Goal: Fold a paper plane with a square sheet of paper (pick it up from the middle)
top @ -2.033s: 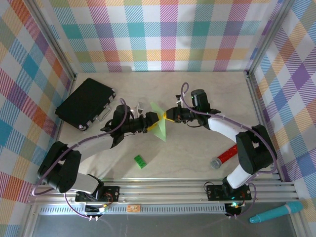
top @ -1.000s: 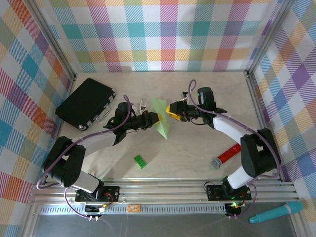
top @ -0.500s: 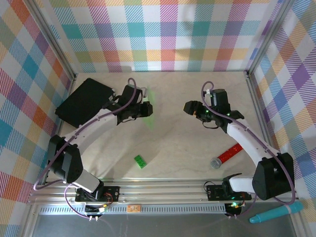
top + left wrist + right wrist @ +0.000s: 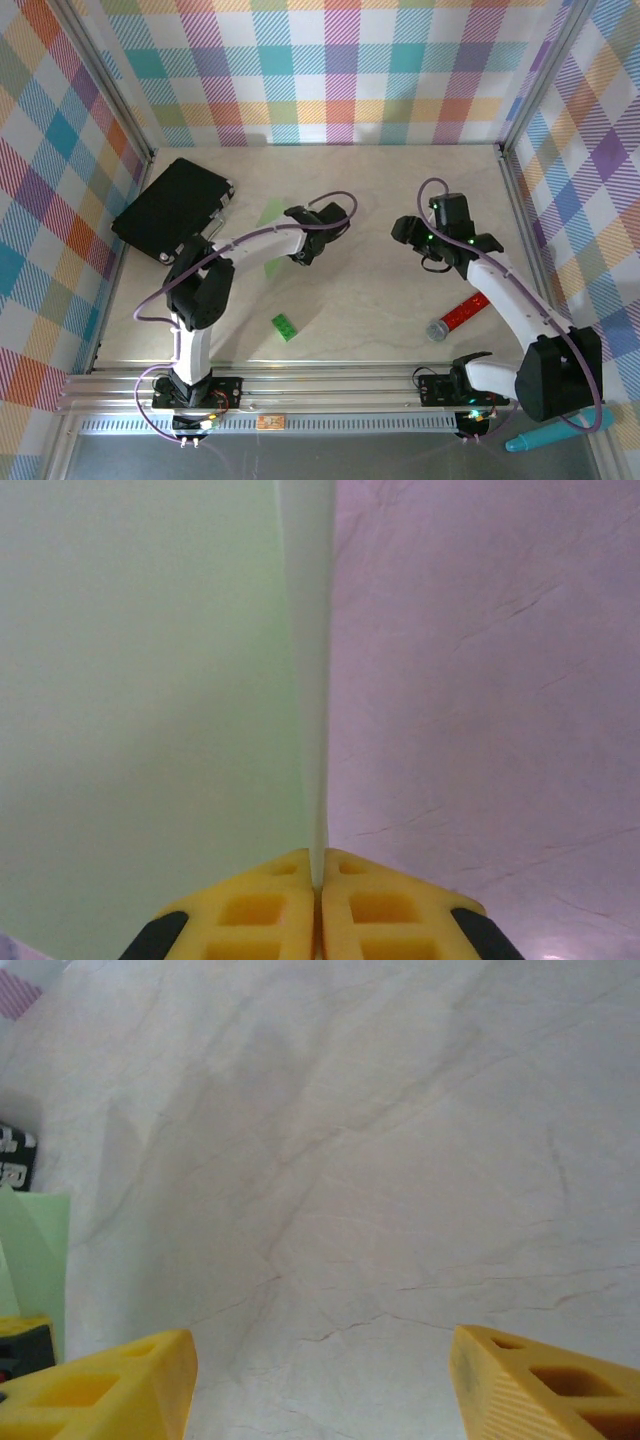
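Note:
My left gripper [image 4: 299, 252] [image 4: 318, 882] is shut on the pale-green sheet of paper [image 4: 270, 213] [image 4: 150, 680], near the middle of the table. The sheet stands on edge between the yellow fingers [image 4: 260, 910], with one face spreading out to the left in the left wrist view. It looks blurred in the top view. My right gripper [image 4: 404, 229] [image 4: 322, 1348] hangs open to the right of it, apart from the paper, with bare table between its fingers. A pale-green corner of the paper [image 4: 36, 1250] shows at the left edge of the right wrist view.
A black case [image 4: 170, 208] lies at the back left. A small bright-green brick [image 4: 285, 327] sits at the near centre. A red marker [image 4: 462, 313] lies at the near right. The marble table top [image 4: 380, 290] is walled by chequered panels.
The right gripper let go of the paper, opened and drew back to the right. The left arm swung the paper away to the left.

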`<action>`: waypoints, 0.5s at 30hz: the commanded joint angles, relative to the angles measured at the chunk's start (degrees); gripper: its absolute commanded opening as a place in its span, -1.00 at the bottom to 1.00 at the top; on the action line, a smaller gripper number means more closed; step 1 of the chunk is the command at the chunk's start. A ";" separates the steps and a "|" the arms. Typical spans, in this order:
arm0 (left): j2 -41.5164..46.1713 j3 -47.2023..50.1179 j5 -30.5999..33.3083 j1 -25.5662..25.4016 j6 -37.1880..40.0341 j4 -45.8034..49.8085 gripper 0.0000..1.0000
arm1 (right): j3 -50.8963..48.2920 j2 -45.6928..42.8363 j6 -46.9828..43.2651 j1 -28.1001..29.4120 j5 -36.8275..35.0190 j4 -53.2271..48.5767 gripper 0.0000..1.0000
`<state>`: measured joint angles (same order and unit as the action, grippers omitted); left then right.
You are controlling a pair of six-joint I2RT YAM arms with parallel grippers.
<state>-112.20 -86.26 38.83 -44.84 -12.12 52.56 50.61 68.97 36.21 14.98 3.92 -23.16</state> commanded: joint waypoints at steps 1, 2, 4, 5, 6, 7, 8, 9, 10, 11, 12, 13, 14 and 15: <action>-3.09 -2.03 8.41 -1.98 0.43 2.46 -0.81 | -0.78 -1.86 1.96 -1.11 -2.46 -2.16 0.36; -4.19 -2.30 9.22 -2.50 0.51 2.29 -0.82 | -0.85 -1.91 2.18 -1.37 -2.68 -2.48 0.36; -7.01 -3.57 10.55 -3.78 0.20 2.72 -0.81 | -0.94 -1.91 2.58 -1.87 -3.21 -3.08 0.36; -8.12 -3.97 10.99 -4.24 0.10 2.74 -0.81 | -0.94 -1.87 2.80 -2.09 -3.30 -3.36 0.36; -9.22 -4.43 11.19 -4.80 0.12 2.73 -0.81 | -1.03 -1.80 2.90 -2.31 -3.31 -3.55 0.36; -10.34 -4.93 11.39 -5.22 -0.22 2.73 -0.81 | -1.04 -1.82 3.12 -2.45 -3.31 -3.77 0.36; -11.05 -5.30 11.32 -5.53 -0.34 2.60 -0.80 | -1.11 -1.74 3.25 -2.63 -3.42 -3.79 0.36; -11.89 -5.65 11.19 -5.74 -0.49 2.40 -0.79 | -1.18 -1.73 3.39 -2.73 -3.40 -3.81 0.36; -12.51 -5.92 11.25 -6.06 -0.74 2.33 -0.78 | -1.29 -1.60 3.51 -2.85 -3.40 -3.75 0.37; -13.05 -6.17 11.56 -6.37 -1.16 2.22 -0.77 | -1.30 -1.47 3.73 -2.94 -3.35 -3.74 0.36; -13.49 -6.35 11.47 -6.70 -1.45 2.07 -0.76 | -1.30 -1.34 3.84 -3.03 -3.31 -3.83 0.36; -13.73 -6.38 11.19 -7.04 -1.50 1.74 -0.75 | -1.27 -1.14 4.04 -3.10 -3.22 -3.83 0.37; -14.05 -6.38 11.18 -7.31 -1.62 1.46 -0.74 | -1.30 -0.96 4.14 -3.12 -3.10 -3.81 0.36; -14.37 -6.33 11.14 -7.54 -1.93 1.33 -0.73 | -1.30 -0.70 4.29 -3.18 -2.96 -3.77 0.36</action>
<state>-125.91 -91.05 47.70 -51.46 -12.60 53.56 50.17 67.94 39.22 12.27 1.23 -25.87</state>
